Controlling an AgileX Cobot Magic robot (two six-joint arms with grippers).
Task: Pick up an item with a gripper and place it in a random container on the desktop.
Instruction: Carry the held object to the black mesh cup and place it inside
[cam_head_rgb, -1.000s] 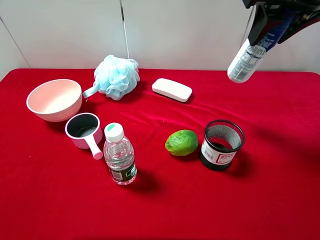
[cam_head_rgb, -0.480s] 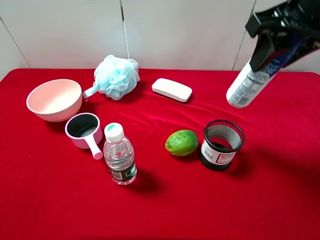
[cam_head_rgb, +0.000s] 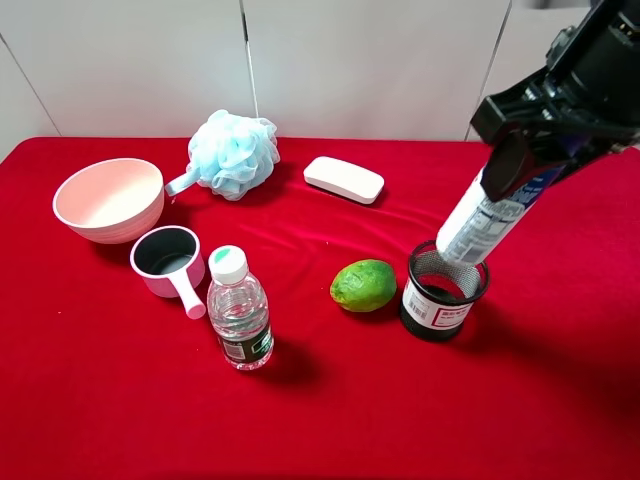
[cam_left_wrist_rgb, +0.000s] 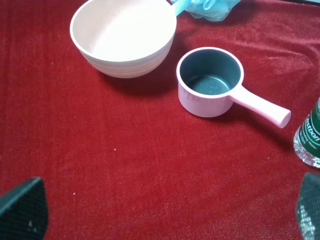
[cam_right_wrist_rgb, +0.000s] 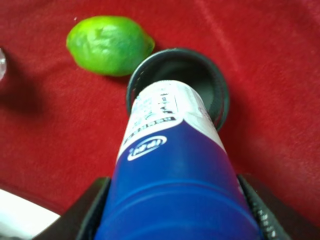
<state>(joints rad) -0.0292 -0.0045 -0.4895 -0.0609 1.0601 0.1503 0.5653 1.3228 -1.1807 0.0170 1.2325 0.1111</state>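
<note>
Pick is judged done: the bottle (cam_head_rgb: 478, 225) is clamped at its blue cap between the fingers of the right gripper (cam_right_wrist_rgb: 175, 215) and is held clear of the desktop (cam_head_rgb: 320, 420). It is carried tilted, base down, with the base lined up on the mouth of the mesh cup (cam_head_rgb: 437, 310). In the high view the base overlaps the far rim. In the right wrist view it is seen centred against the opening (whether it is already past the rim or just above it cannot be told). So transport is taken as essentially finished. Left to do, as judged: the bottle is to be lowered into the cup, the fingers opened, the arm pulled back. Tilt is worth watching, since the cup is small and light-looking and could be tipped if the rim is caught. The lime (cam_head_rgb: 364, 285) lies just beside the cup, not touching it as far as can be seen. The left gripper (cam_left_wrist_rgb: 165, 207) is parked above the cloth near the pink bowl (cam_left_wrist_rgb: 125, 65) and handled cup (cam_left_wrist_rgb: 207, 102), fingers spread wide with nothing between them. No part in this step is expected from it.
</note>
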